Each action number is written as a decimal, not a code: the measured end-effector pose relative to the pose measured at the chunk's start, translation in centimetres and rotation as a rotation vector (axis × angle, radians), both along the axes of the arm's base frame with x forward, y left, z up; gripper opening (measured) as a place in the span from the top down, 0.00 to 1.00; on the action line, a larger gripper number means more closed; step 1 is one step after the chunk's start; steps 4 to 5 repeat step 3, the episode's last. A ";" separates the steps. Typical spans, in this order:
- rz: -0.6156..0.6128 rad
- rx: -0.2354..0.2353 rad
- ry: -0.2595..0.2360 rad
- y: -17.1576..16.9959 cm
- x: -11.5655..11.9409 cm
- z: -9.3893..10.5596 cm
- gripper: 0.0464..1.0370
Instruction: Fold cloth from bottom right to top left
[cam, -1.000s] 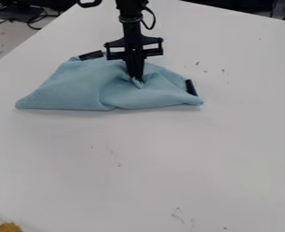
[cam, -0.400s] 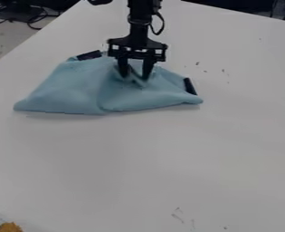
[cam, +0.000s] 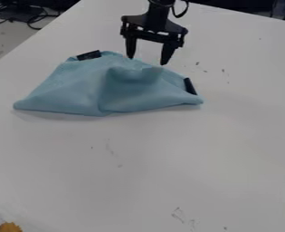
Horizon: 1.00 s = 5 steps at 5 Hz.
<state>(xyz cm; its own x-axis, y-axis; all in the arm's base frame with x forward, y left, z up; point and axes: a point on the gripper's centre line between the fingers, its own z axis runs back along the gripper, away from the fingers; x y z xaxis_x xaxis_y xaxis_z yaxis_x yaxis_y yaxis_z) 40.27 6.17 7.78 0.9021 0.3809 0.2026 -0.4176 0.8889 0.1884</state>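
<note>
Upward and a little to the right in the view, the hand [cam: 147, 60] has moved since the earlier frame, when its fingers [cam: 167, 52] were down among the folds of the cloth [cam: 72, 90]. Now the two fingers stand wide apart, with nothing between them, and point down at the far edge of the cloth. Whether the left fingertip in the view touches this edge, I cannot tell.

The light blue cloth lies in the upper left part of the view, on the white table [cam: 168, 158]. Its near edge runs almost straight from a pointed left corner to the right corner, with a small bend near the middle. Its middle is raised in soft folds. One dark patch [cam: 89, 55] is at the far left edge, and one dark strip [cam: 191, 86] follows the right edge.

Between the near edge of the cloth and the bottom of the view, the table gives a wide stretch of surface, with some small dark marks. To the right of the cloth there is also much room. At left, the table edge runs on a slant, and beyond it lie black cables [cam: 32, 20]. Close to the bottom left corner is a yellow thing [cam: 10, 227]
</note>
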 end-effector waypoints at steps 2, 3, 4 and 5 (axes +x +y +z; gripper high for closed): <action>-0.044 -0.072 -0.007 -1.2 -1.3 -0.2 0.04; -0.058 -0.060 0.040 -1.1 -2.0 -0.3 0.04; -0.058 -0.060 0.040 -1.1 -2.0 -0.3 0.04; -0.058 -0.060 0.040 -1.1 -2.0 -0.3 0.04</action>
